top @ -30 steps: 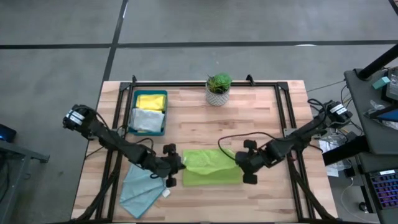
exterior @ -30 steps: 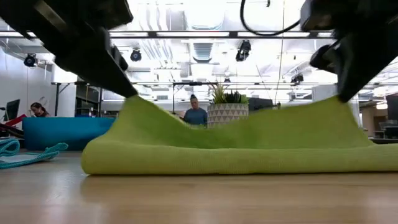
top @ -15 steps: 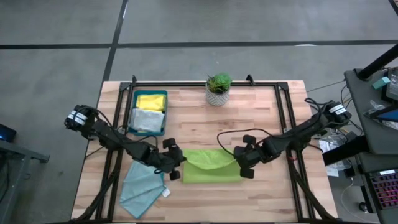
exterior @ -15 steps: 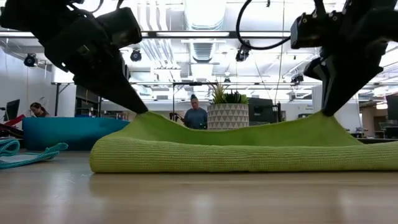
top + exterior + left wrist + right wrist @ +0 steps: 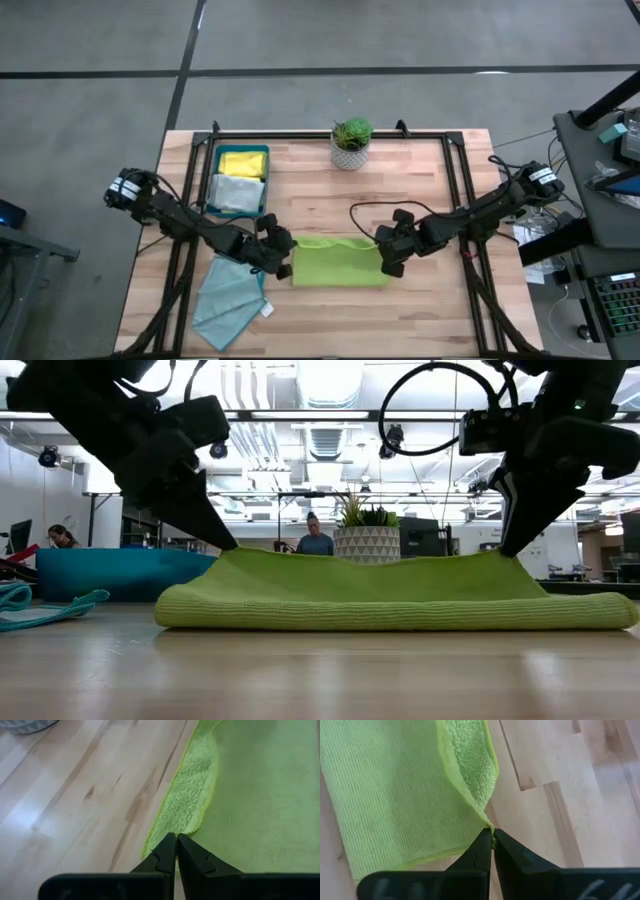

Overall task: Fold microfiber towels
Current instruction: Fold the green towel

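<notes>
Wooden table seen from above. Lime green towel, folded into a strip, lies at the table's near centre between both grippers. Left gripper pinches the towel's left corner, jaws pressed together on the hem; right gripper pinches the right corner likewise. Light teal towel lies spread at the near left, its white tag too small to read. Dark teal tray holds a yellow towel and a pale grey towel. Potted plant stands at the far edge. No legible writing anywhere.
</notes>
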